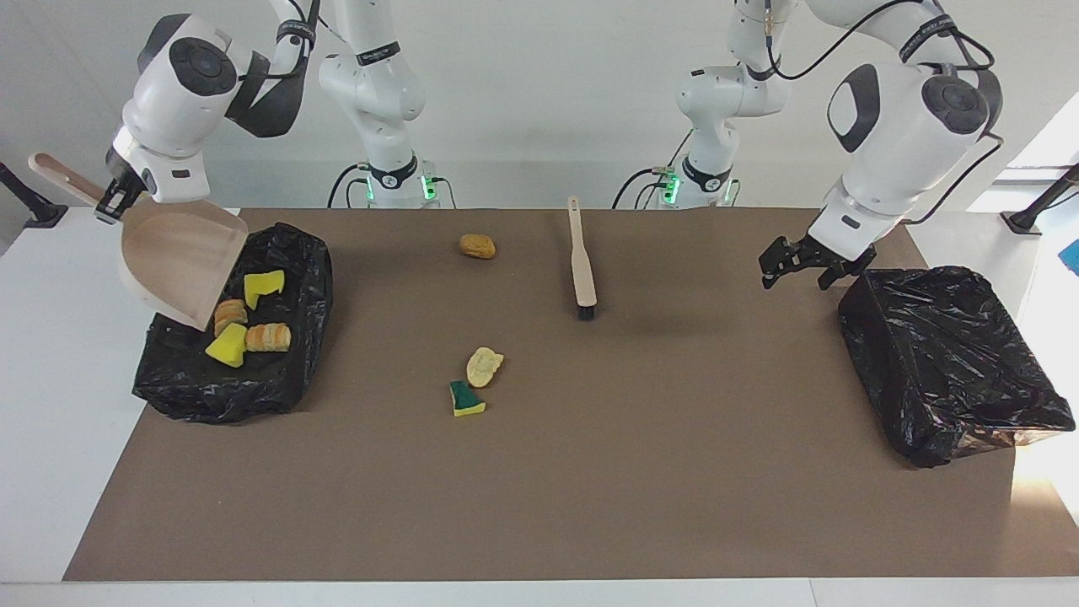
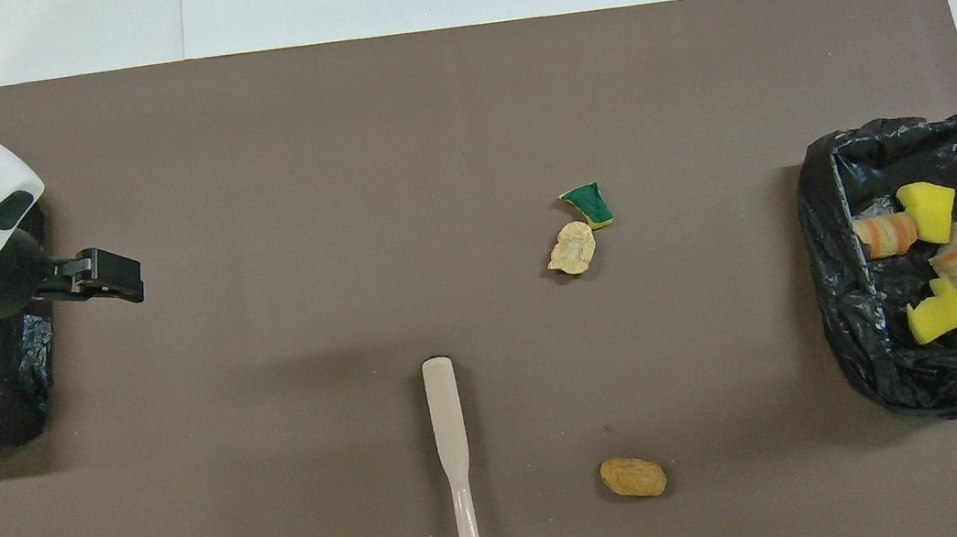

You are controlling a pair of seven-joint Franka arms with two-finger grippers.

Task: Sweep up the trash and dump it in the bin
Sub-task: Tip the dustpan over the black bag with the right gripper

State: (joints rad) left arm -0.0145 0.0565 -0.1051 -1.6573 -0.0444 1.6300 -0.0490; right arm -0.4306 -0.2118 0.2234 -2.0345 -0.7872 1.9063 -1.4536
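My right gripper (image 1: 114, 201) is shut on the handle of the beige dustpan (image 1: 181, 261), which tilts mouth-down over the black-lined bin (image 1: 278, 379) at the right arm's end. In that bin lie two yellow sponge pieces (image 1: 263, 287) and two bread chunks (image 1: 268, 337). On the brown mat rest a golden-brown chunk (image 1: 477, 246), a tan chunk (image 1: 484, 366) and a green-topped sponge (image 1: 466, 400). The beige brush (image 1: 582, 265) lies flat on the mat, free of either gripper. My left gripper (image 1: 797, 270) hangs open and holds nothing beside the second bin.
A second black-lined bin (image 1: 944, 362) stands at the left arm's end of the mat, with no trash showing in it. The brown mat (image 2: 241, 152) covers most of the white table. The brush (image 2: 452, 457) lies nearer to the robots than the tan chunk (image 2: 572, 249).
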